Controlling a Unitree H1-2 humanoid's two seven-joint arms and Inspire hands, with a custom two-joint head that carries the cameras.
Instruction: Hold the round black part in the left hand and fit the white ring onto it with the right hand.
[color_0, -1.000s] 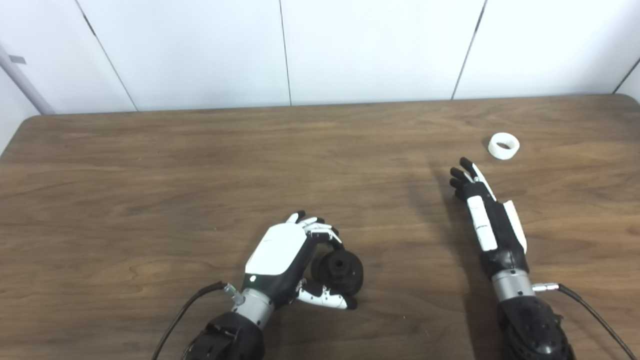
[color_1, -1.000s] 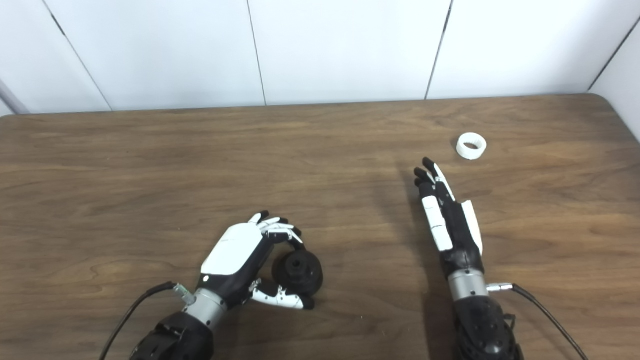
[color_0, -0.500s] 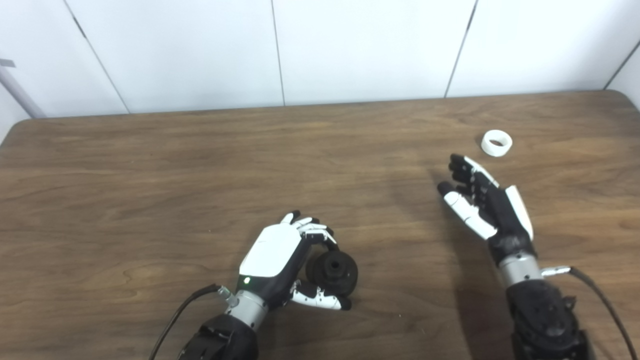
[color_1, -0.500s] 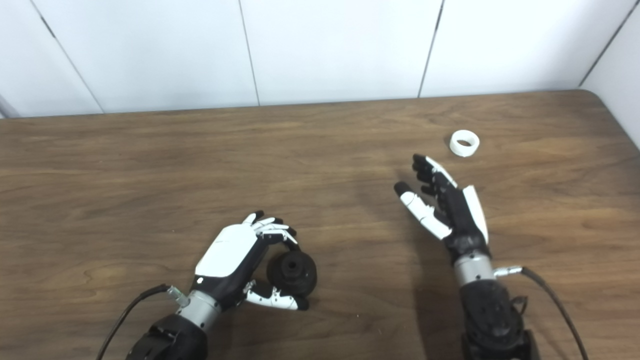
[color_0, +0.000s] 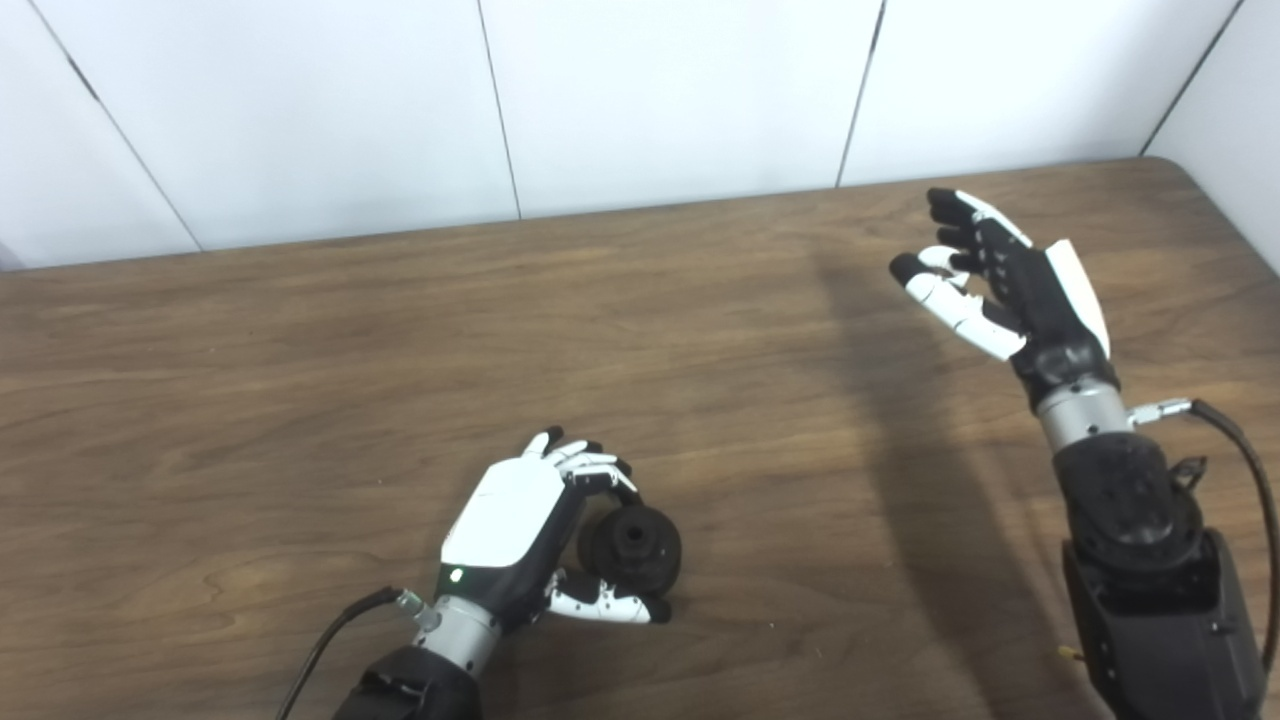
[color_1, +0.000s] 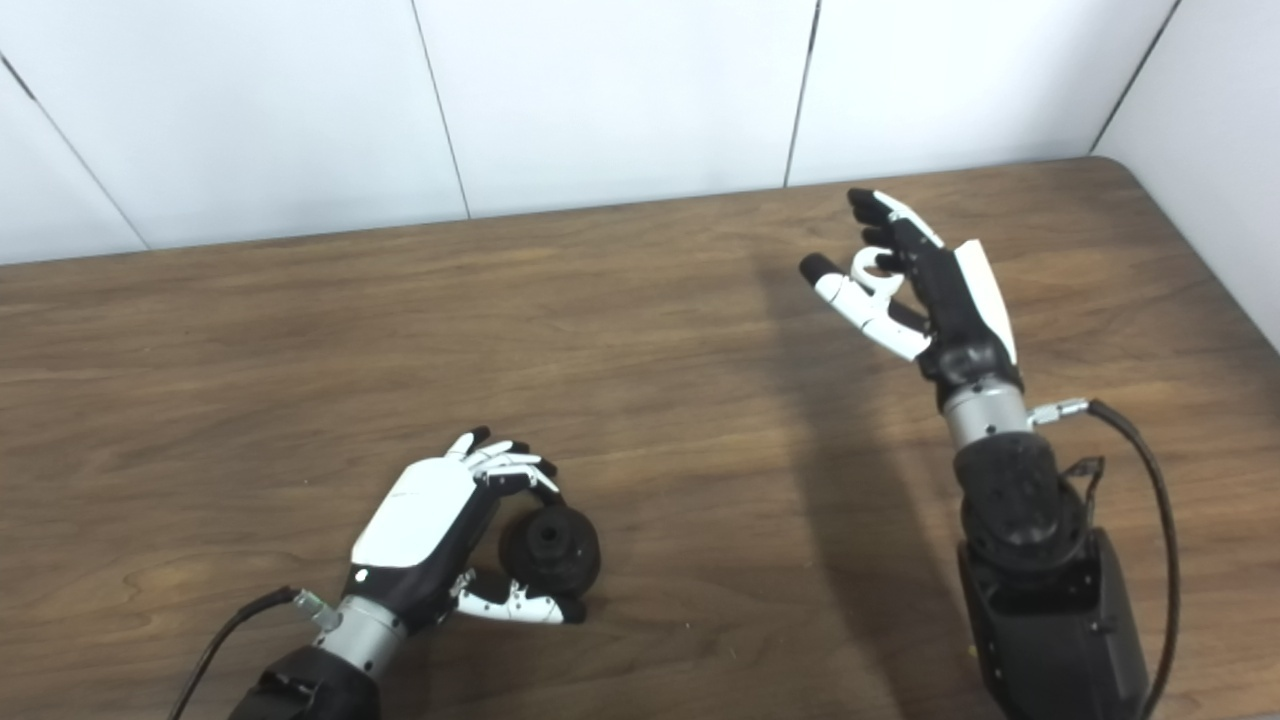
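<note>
The round black part (color_0: 632, 545) sits on the wooden table (color_0: 300, 330) near the front, with a hole in its middle. My left hand (color_0: 510, 515) is shut on it, fingers curled over its top and thumb under its near side. My right hand (color_1: 915, 285) is raised at the far right, open, with its fingers spread and its thumb held apart. The white ring (color_1: 866, 266) shows in the gap between that thumb and the fingers, partly hidden by them. Whether the hand touches the ring I cannot tell.
White wall panels (color_0: 660, 90) stand right behind the table's far edge. The table's rounded right corner and edge (color_1: 1190, 250) lie close to the right hand. Cables trail from both wrists, the right one (color_1: 1150, 470) looping beside the forearm.
The camera has swung to the right. My right hand has lifted and reached forward, from short of the white ring to around it, with its thumb spread out. The left hand keeps its hold.
</note>
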